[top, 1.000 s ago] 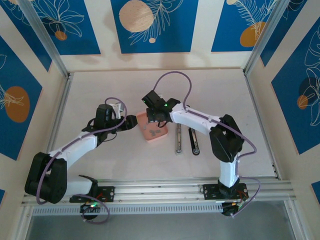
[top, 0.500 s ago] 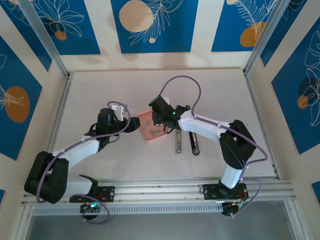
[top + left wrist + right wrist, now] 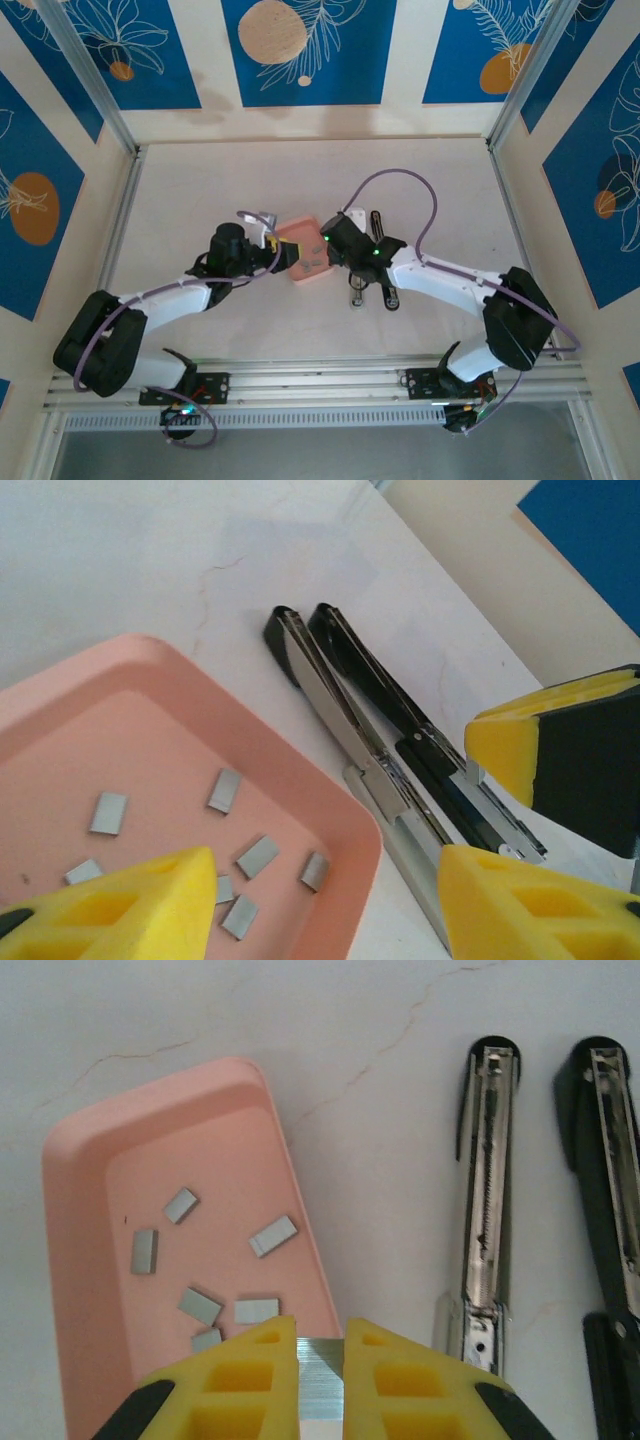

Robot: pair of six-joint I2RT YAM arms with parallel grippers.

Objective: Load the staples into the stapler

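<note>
Two staplers lie opened flat on the white table, a silver one beside a black one (image 3: pixel 610 1210). Left of them, several loose grey staples (image 3: pixel 273 1236) lie in the pink tray (image 3: pixel 290 1160). My right gripper (image 3: pixel 320 1345) hovers over the tray's right rim, shut on a silver strip of staples (image 3: pixel 320 1370). From above, the right gripper (image 3: pixel 328 245) is between the tray (image 3: pixel 305 262) and the staplers (image 3: pixel 354 293). My left gripper (image 3: pixel 330 900) stands open at the tray's left edge, with more staples (image 3: pixel 258 856) below it.
The right gripper's yellow and black finger (image 3: pixel 570 750) is close on the right in the left wrist view. Metal rails (image 3: pixel 120 230) border the table at left, right and front. Both arms crowd the middle around the tray.
The right arm has swung to the right from above the tray toward the staplers, still shut on the strip. The left gripper has moved right, up to the tray.
</note>
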